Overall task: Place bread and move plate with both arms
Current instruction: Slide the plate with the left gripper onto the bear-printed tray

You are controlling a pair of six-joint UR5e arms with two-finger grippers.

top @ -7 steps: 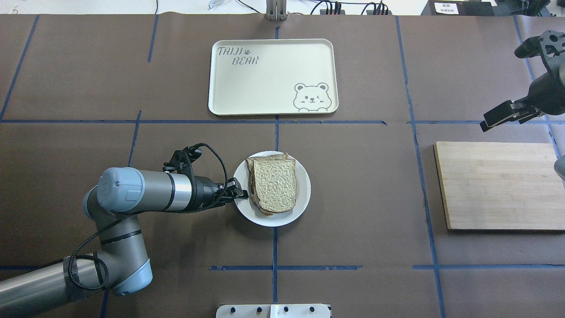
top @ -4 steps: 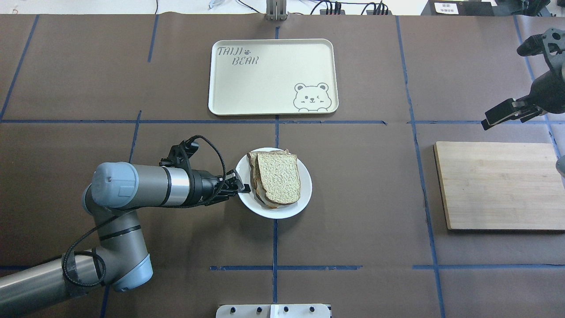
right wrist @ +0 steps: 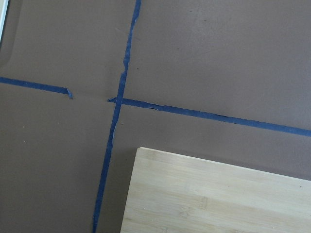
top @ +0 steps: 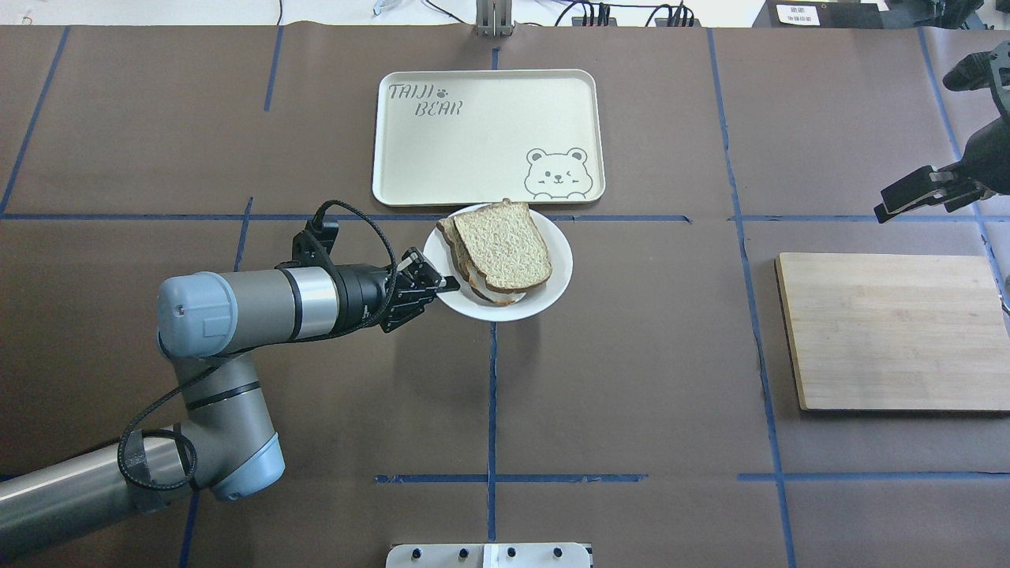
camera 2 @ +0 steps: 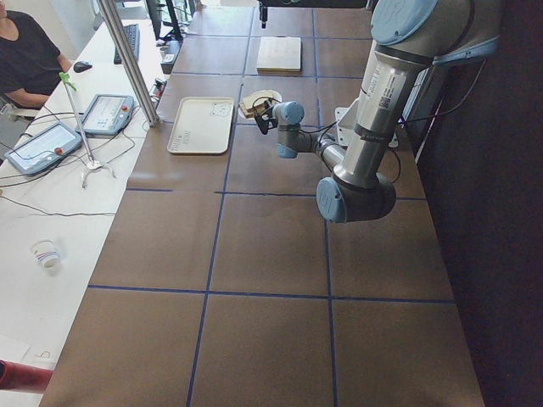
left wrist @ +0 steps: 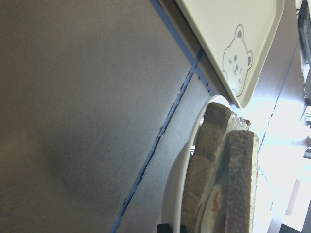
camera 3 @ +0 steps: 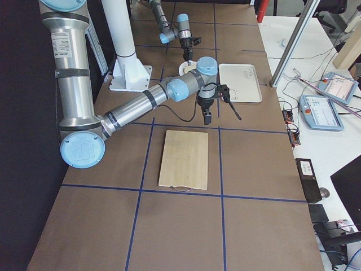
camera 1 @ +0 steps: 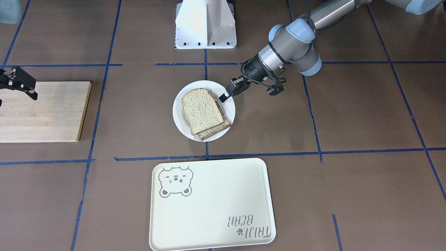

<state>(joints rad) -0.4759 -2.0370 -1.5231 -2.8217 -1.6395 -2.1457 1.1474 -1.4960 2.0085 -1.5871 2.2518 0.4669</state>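
Note:
The small white plate (top: 552, 285) carries the pale tan bread (top: 503, 244) on top of a darker toast slice (top: 451, 237). My left gripper (top: 439, 285) is shut on the plate's left rim and holds it above the table, next to the tray's near edge. In the front view the plate (camera 1: 179, 118), the bread (camera 1: 201, 109) and the left gripper (camera 1: 227, 94) show too. The left wrist view shows the plate's rim (left wrist: 177, 184) and the bread (left wrist: 240, 179) edge-on. My right gripper (top: 915, 194) is open and empty, above the table beyond the cutting board.
The cream bear tray (top: 473, 142) lies just beyond the plate, also in the front view (camera 1: 209, 202). A wooden cutting board (top: 892, 331) lies at the right, under the right wrist camera (right wrist: 218, 194). The white pedestal (camera 1: 205, 24) stands at the robot's side.
My left gripper has lifted the plate with the bread and carried it away from me, up to the tray's near edge. My right gripper has drifted slightly further right.

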